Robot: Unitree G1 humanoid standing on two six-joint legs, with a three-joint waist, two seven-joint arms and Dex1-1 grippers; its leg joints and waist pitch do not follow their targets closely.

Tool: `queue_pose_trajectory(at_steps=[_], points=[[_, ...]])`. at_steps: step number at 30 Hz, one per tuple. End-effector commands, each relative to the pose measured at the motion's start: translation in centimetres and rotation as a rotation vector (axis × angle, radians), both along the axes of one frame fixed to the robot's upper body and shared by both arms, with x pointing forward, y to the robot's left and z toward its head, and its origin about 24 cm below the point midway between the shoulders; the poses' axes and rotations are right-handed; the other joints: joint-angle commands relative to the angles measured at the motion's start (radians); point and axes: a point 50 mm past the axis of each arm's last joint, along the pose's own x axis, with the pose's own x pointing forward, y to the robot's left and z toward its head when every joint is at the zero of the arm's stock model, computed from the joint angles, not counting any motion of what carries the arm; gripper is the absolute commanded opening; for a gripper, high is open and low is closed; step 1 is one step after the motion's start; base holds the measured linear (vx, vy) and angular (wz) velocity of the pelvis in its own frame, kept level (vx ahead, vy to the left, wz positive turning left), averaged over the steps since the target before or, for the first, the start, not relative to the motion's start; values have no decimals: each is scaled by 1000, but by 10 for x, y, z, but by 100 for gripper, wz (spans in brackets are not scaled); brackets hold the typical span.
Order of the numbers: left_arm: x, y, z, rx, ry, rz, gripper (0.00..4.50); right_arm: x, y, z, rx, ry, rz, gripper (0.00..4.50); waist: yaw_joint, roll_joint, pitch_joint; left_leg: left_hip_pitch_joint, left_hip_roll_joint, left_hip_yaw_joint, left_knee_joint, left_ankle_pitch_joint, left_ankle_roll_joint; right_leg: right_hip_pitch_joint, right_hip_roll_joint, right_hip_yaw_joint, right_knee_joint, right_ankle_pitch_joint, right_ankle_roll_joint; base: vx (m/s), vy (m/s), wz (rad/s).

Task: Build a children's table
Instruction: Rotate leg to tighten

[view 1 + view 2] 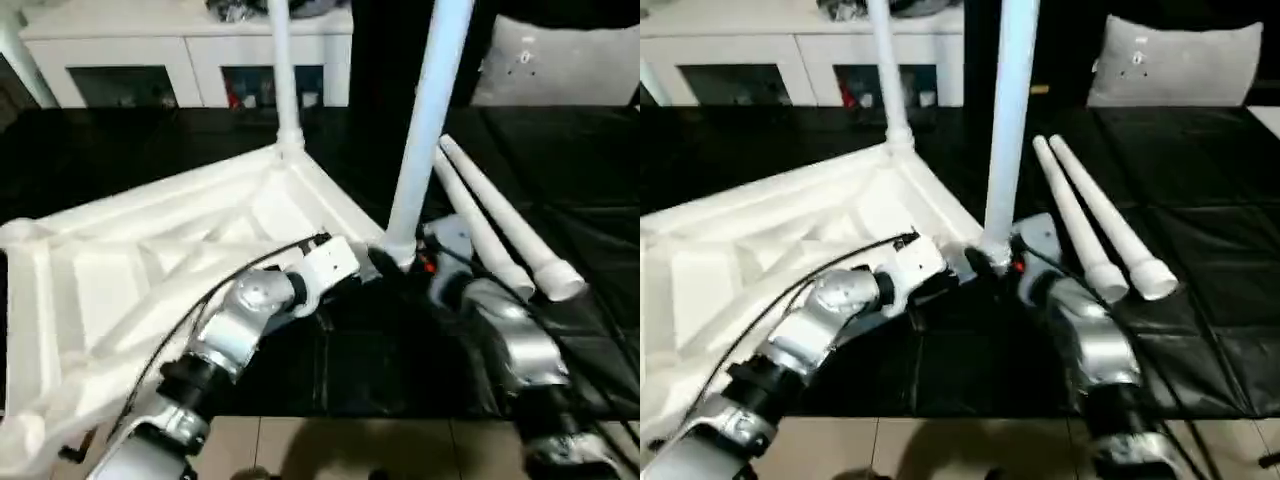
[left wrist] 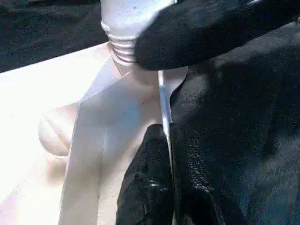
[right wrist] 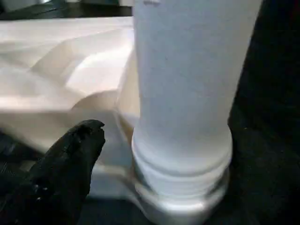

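- I can read no text, label, brand, number or sign in any of my views.
- The table top (image 1: pixel 150 260) and its legs (image 1: pixel 425 120) look plain white to me, with no print.
- On the grey pillow (image 1: pixel 1180 60), in the upper right of the frame, I see a small dark mark, but it is too small for me to read.

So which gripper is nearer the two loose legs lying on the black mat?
Right. The right gripper is at the base of the upright leg, beside the loose legs; the left gripper pinches the tabletop rim, farther away.
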Motion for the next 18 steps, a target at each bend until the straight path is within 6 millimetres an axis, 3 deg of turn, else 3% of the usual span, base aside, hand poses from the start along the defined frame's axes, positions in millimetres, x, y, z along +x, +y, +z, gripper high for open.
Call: queue_pose_trajectory(at_steps=[1,5,10,13,15,18], points=[[1,10,3,27,-1,-77,0,-5,-2,10,-17,-42,150,446,6,-9,-64,-3,68,-25,-66,-131,112,62,-104,76,-73,-316,-67,0,0,0],[-4,21,1,42,25,-173,0,-9,-20,18,-81,-49,236,446,7,-7,-61,1,67,-25,-68,-170,102,61,-102,74,-82,-379,-45,0,0,0],[-11,32,-1,52,59,-275,0,-17,-30,25,-138,-41,370,446,18,-7,-65,4,71,-23,-67,-151,105,58,-102,77,-75,-344,-67,0,0,0],[-17,40,-1,52,92,-368,0,-26,-33,29,-156,-10,519,446,29,-5,-67,2,78,-24,-66,-135,128,58,-101,79,-63,-286,-85,0,0,0],[-19,42,-1,53,100,-394,0,-27,-32,29,-162,-9,550,446,31,-10,-68,1,77,-23,-66,-138,128,59,-102,79,-63,-287,-91,0,0,0],[-21,45,0,46,124,-441,0,-30,-28,26,-176,15,604,446,35,-8,-65,3,75,-21,-68,-151,114,57,-102,78,-68,-329,-89,0,0,0]])
